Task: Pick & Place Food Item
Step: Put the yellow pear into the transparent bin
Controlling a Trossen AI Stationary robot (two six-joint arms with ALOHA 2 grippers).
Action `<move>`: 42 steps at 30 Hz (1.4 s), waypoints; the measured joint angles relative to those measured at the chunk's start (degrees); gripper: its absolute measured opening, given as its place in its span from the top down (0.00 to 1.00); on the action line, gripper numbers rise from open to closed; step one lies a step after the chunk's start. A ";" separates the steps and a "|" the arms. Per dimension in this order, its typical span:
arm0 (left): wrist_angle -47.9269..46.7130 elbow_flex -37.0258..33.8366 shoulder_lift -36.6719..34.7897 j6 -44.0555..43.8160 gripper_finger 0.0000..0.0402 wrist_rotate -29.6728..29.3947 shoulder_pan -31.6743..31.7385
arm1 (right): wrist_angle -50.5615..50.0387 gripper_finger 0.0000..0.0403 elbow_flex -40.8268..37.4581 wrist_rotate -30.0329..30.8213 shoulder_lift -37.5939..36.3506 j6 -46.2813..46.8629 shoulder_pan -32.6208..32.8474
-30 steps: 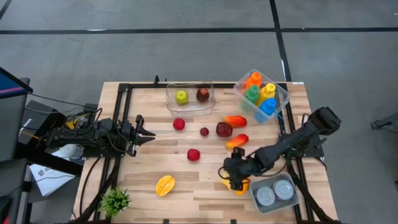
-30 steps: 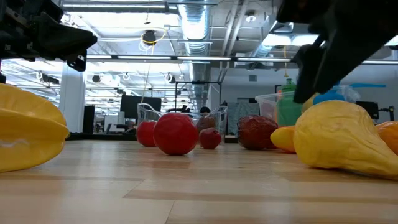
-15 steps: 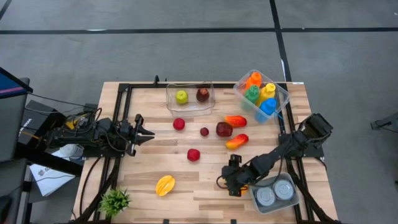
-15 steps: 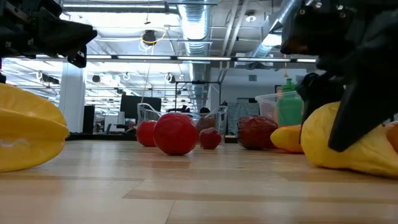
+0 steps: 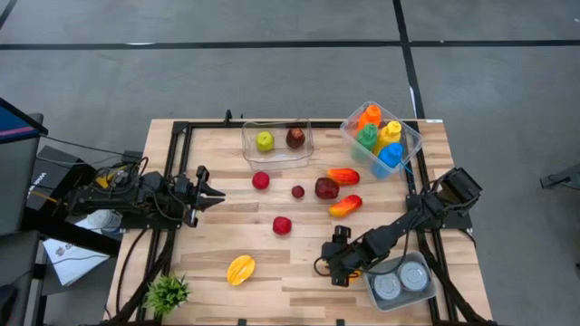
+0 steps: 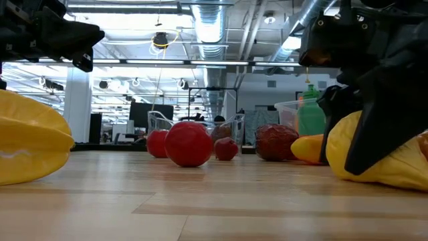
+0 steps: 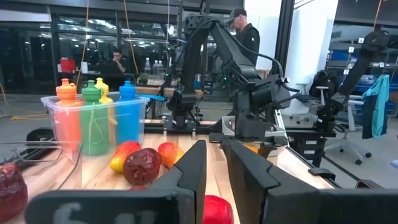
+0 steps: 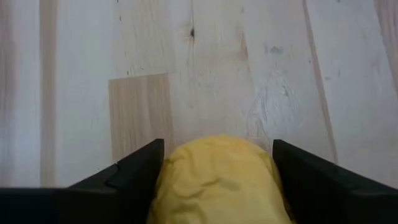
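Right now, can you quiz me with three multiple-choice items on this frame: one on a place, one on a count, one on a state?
1. Where is the right gripper?
A. over the bottle bin
B. at the yellow fruit, front right
C. by the plant

2. How many fruits lie in the clear tub?
A. one
B. two
C. four

3. The yellow fruit is
A. lifted clear
B. resting on the table
C. in the tub

Key: 1 B, the high view shows the gripper there. 2 B, one green and one dark red. 3 B, the low view shows its underside on the wood.
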 joint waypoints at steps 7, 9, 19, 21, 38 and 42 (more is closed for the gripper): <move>0.02 0.00 0.00 0.00 0.87 0.00 -0.01 | 0.47 0.32 0.29 2.01 -0.54 -1.70 -0.09; 0.02 0.00 0.00 0.00 0.87 0.01 0.00 | 1.41 0.32 1.01 2.79 -1.53 -4.04 -0.28; 0.35 0.00 0.00 0.00 0.87 0.00 0.00 | 11.94 0.33 1.79 9.61 -13.92 -16.95 -0.02; 0.37 0.00 0.00 0.00 0.87 0.00 0.00 | 17.70 0.33 1.79 9.80 -16.46 -22.58 0.56; 0.35 0.00 0.00 -0.02 0.87 0.01 0.00 | 51.79 0.33 1.90 9.02 -24.89 -56.59 6.13; 0.35 0.00 0.00 0.00 0.87 0.01 0.00 | 52.08 0.33 1.90 18.14 -23.66 -56.24 2.83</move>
